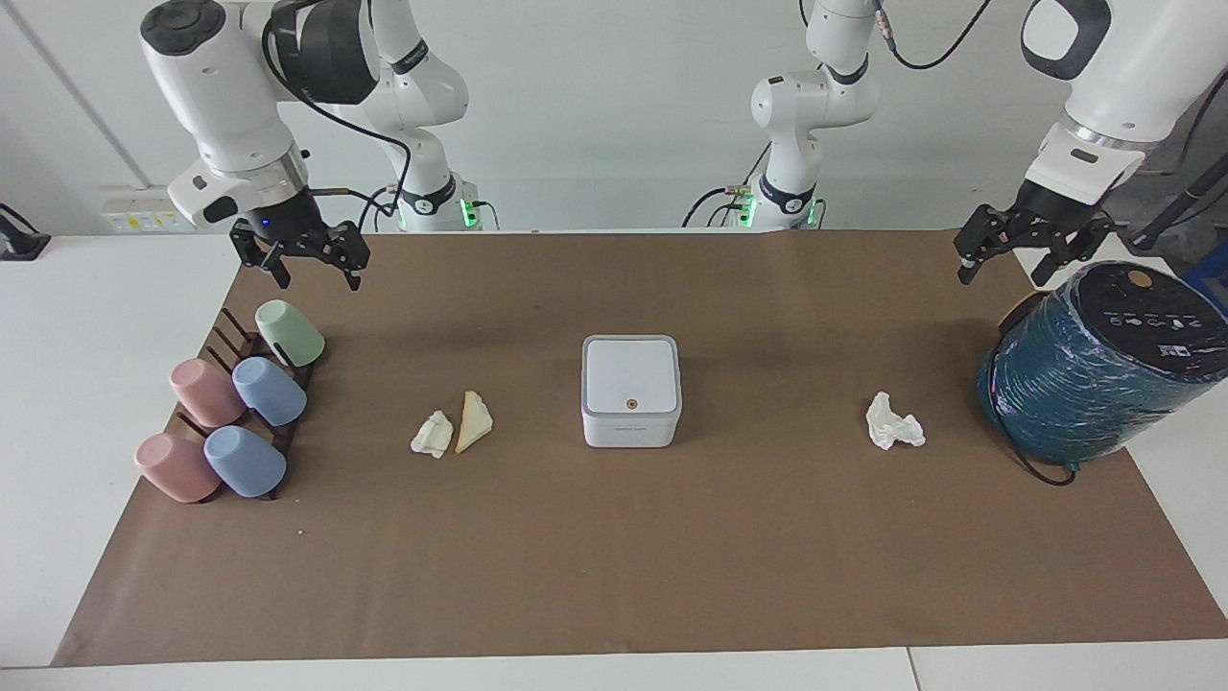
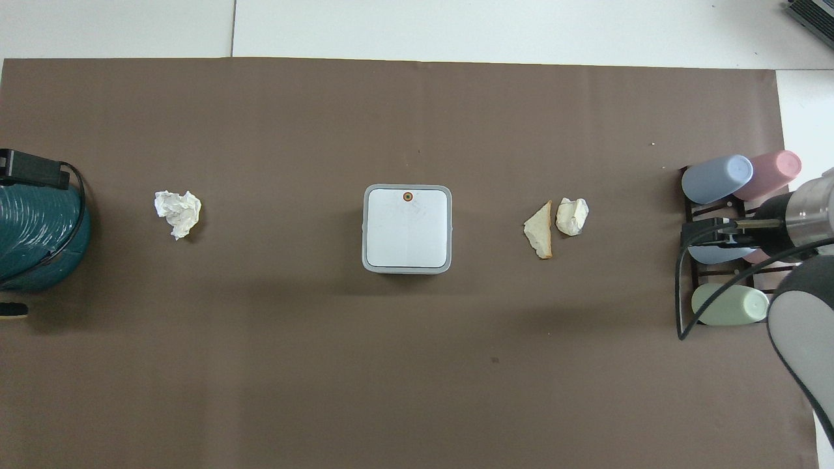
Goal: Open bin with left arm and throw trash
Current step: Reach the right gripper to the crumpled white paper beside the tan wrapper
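Midway along the brown-papered counter (image 1: 614, 576) sits the bin (image 1: 631, 390), lid down. Toward the right arm's end lie a bread wedge (image 1: 473, 421) and paper wad (image 1: 433, 434); toward the left arm's, another wad (image 1: 893, 422). Right gripper (image 1: 305, 266) over the cup rack (image 1: 251, 403), left gripper (image 1: 1004, 257) by the teal cylinder (image 1: 1094, 374), both with jaws spread and empty.

teal cylinder (image 2: 36, 238): cut by overhead edge | right arm (image 2: 805, 326): covers rack cups (image 2: 717, 251)

Five cups (image 1: 270, 391), two wads (image 1: 894, 422)
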You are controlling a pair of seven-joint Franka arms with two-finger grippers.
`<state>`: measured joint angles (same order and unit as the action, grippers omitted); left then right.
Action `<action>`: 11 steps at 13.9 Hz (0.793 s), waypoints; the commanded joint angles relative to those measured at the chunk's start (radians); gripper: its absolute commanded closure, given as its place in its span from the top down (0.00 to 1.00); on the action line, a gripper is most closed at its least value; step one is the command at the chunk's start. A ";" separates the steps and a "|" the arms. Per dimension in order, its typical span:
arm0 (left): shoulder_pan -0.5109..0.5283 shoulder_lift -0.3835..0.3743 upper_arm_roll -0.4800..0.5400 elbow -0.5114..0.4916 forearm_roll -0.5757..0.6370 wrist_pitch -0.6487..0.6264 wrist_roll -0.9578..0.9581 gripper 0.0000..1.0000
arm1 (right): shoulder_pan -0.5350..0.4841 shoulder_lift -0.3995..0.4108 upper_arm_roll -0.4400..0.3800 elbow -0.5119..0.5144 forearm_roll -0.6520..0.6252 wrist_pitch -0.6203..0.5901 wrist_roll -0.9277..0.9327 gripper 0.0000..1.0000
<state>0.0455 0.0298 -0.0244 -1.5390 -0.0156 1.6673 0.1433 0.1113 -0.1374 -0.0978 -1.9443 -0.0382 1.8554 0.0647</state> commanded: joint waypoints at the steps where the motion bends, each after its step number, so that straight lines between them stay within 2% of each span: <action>1: 0.004 -0.016 -0.002 -0.018 0.002 -0.006 0.004 1.00 | 0.022 0.033 0.003 -0.064 -0.005 0.117 0.017 1.00; 6: 0.004 -0.016 -0.002 -0.018 0.002 -0.006 0.005 1.00 | 0.042 0.165 0.003 -0.065 0.007 0.298 0.018 1.00; 11: 0.004 -0.016 -0.002 -0.018 0.002 -0.006 0.004 1.00 | 0.050 0.332 0.004 -0.065 0.061 0.491 0.020 1.00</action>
<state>0.0455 0.0298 -0.0244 -1.5390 -0.0156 1.6672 0.1433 0.1578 0.1446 -0.0966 -2.0155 0.0049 2.2978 0.0675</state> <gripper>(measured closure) 0.000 0.000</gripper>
